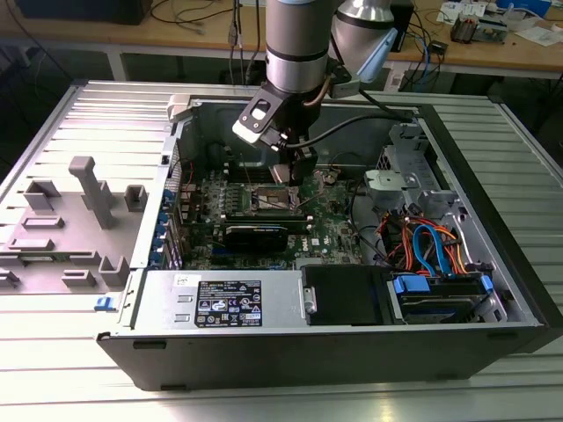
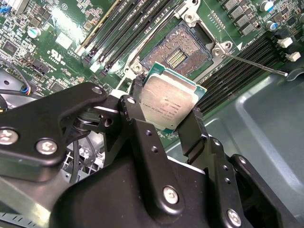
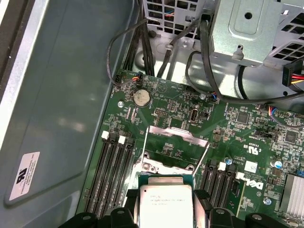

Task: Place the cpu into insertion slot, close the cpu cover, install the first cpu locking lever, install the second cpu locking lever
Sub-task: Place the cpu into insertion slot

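"Where was the cpu [image 2: 168, 104]?"

"Pinched in the gripper [image 2: 166, 111]. In the second wrist view, two black fingers [image 2: 194, 130] pressed on opposite edges of the chip. Its silvery top faced the camera, a little tilted. It hung just beside the insertion slot [image 2: 183, 50], not seated in it."

"Was the slot bare?"

"In that view, yes. Its field of gold contacts lay open, with long black memory slots [image 2: 126, 35] along one side. A thin locking lever [image 2: 256, 64] stuck out from a corner of the socket rim on the other side."

"And the cpu cover [image 3: 176, 132]?"

"The first wrist view gave that. The cover stood swung up beyond the chip, and the green motherboard [image 3: 180, 109] showed through its square cut-out. The same view showed a coin cell [image 3: 140, 97], a grey metal drive cage [image 3: 251, 28] and a white label [image 3: 26, 175] on the case wall."

"What did the exterior view add?"

"The wider setting. The arm [image 1: 295, 44] reached down into an open computer case [image 1: 352, 352] lying on its side on a ribbed metal table [image 1: 53, 369]. The power supply [image 1: 229, 303] ran along the near wall. Blue and orange cables [image 1: 431, 246] were bunched at the exterior view's right, and a grey plastic fixture [image 1: 79, 202] sat outside the case at the left. From there the gripper was over the socket area, probably clear of the board, though I could not tell the gap."
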Robot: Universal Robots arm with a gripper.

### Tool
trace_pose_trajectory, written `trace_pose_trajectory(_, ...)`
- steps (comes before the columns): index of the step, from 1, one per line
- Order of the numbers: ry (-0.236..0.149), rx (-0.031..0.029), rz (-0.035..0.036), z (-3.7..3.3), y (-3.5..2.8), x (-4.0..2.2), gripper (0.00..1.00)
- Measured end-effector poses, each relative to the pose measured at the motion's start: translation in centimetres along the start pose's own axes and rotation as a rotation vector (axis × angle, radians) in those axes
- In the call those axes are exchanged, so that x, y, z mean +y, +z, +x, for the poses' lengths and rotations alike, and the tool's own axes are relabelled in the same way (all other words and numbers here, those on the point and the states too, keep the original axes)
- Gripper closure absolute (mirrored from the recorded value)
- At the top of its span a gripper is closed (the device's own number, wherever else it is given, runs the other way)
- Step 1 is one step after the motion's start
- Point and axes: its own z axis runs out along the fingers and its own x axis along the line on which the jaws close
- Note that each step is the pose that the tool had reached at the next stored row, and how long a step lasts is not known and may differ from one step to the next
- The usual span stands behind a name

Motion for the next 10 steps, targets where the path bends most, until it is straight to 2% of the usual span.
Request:
trace_pose_trajectory(3, 0.000, 0.0000, 0.0000, -0.02, 0.13, -0.01, 0.45)
trace_pose_trajectory(10, 0.034, -0.0022, -0.0014, 0.01, 1.33, -0.33, 0.45)
